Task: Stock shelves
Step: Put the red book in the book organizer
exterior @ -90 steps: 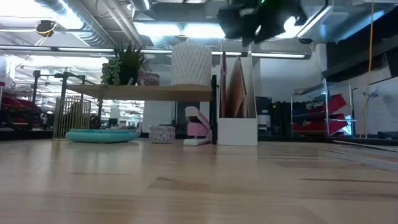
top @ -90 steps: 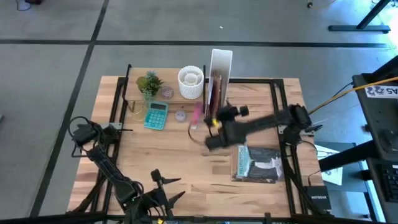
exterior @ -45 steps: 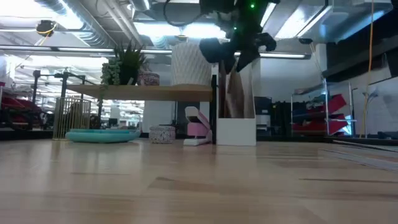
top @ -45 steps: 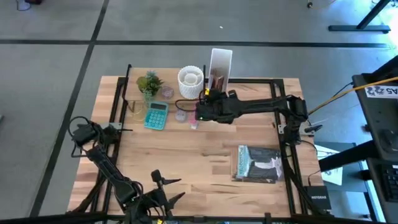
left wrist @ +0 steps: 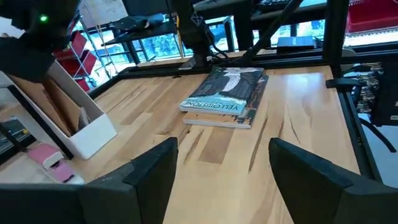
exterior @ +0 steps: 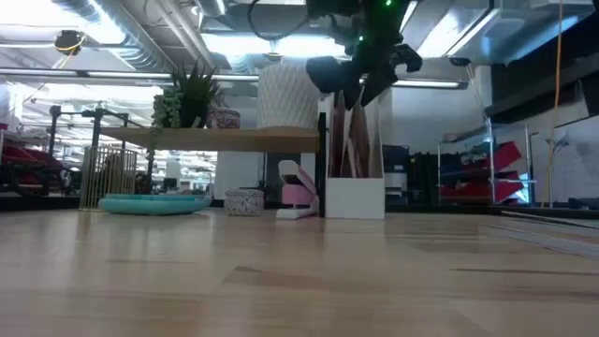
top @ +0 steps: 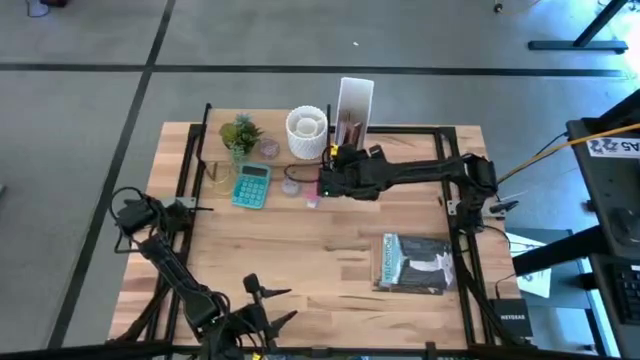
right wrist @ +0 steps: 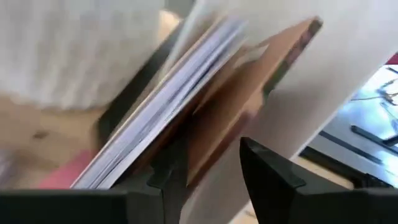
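Up at the far edge of the surface [top: 300, 260], the right gripper [top: 327, 178] hangs above the open front of the white file box [top: 354, 112], just beside the right end of the shelves [exterior: 220, 139]. Its wrist view shows the fingers [right wrist: 273, 180] parted, with a brown folder [right wrist: 249, 106] and a sheaf of pale papers [right wrist: 161, 112] in the box filling the gap ahead of them; whether they touch the folder cannot be told. The shelves stand along the far edge, left of the file box, carrying a small green plant [top: 240, 132], a little pink pot [top: 269, 148] and a white ribbed cylinder [top: 307, 133]. Below and in front of the board sit a teal calculator [top: 251, 185], a wire basket [exterior: 109, 175], a small speckled pot [exterior: 244, 201] and a pink stapler-like item [exterior: 298, 197], which crowd the space to the left of the right gripper. A book [top: 415, 264] lies flat, well apart, toward the near right. The left gripper [top: 262, 312] waits at the near edge with its fingers [left wrist: 149, 174] spread and empty.
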### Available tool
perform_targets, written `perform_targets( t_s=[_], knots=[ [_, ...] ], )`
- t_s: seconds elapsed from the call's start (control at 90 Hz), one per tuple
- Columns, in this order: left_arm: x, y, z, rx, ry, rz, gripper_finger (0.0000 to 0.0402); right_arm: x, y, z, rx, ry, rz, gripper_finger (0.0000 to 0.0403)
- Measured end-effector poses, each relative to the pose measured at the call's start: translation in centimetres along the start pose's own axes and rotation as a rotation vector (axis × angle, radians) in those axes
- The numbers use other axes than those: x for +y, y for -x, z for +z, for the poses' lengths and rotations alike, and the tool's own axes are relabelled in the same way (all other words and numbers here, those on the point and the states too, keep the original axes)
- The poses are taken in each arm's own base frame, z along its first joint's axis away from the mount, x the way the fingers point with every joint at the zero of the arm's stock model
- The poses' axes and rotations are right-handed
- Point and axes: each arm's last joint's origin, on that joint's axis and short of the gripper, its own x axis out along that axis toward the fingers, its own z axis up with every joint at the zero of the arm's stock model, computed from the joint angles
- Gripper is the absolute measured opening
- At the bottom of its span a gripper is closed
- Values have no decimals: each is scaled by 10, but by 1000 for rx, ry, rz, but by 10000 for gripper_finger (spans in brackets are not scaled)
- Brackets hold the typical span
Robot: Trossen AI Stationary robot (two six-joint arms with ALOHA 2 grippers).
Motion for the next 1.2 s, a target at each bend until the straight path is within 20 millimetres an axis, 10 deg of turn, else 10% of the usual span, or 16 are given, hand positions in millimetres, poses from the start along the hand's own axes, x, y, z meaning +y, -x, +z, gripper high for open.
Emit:
perform_targets(
  t_s=[0.233, 0.656, 1.2],
  knots=[
    [0, 0, 0, 0, 7, 0, 235, -22, 23, 8, 59, -58, 71, 131],
    [0, 0, 0, 0, 8, 0, 235, -46, -16, 31, 167, -175, 36, 131],
    [0, 0, 0, 5, 4, -7, 235, -29, -6, 33, 162, -194, 192, 131]
  ],
)
